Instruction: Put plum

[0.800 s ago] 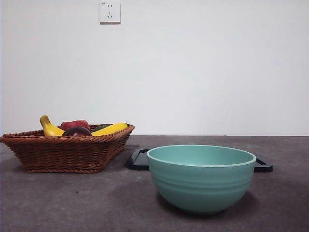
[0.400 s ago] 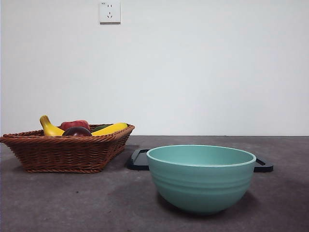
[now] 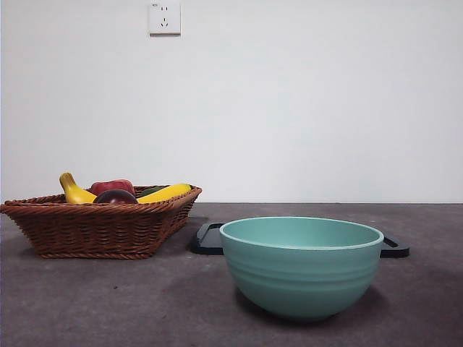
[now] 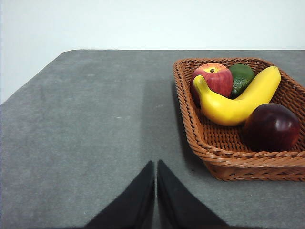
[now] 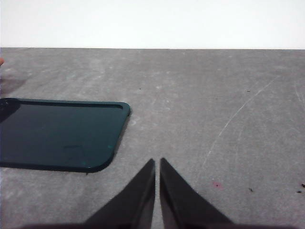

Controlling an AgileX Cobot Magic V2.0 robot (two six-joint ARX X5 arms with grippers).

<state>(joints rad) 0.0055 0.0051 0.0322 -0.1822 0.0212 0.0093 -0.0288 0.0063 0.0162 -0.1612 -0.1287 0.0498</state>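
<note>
The plum (image 4: 271, 127) is a glossy dark maroon fruit lying in a brown wicker basket (image 4: 224, 155), beside a yellow banana (image 4: 233, 102). In the front view the plum (image 3: 114, 196) peeks over the basket's (image 3: 101, 224) rim at the left. My left gripper (image 4: 156, 167) is shut and empty over bare table, short of the basket. Over grey table near a dark tray (image 5: 57, 133), my right gripper (image 5: 157, 164) is shut and holds nothing. Neither arm shows in the front view.
A red apple (image 4: 213, 77) and a green fruit (image 4: 241, 76) share the basket. A teal bowl (image 3: 301, 266) stands at the front centre-right, with the black tray (image 3: 208, 238) behind it. A wall socket (image 3: 164, 17) is high on the white wall.
</note>
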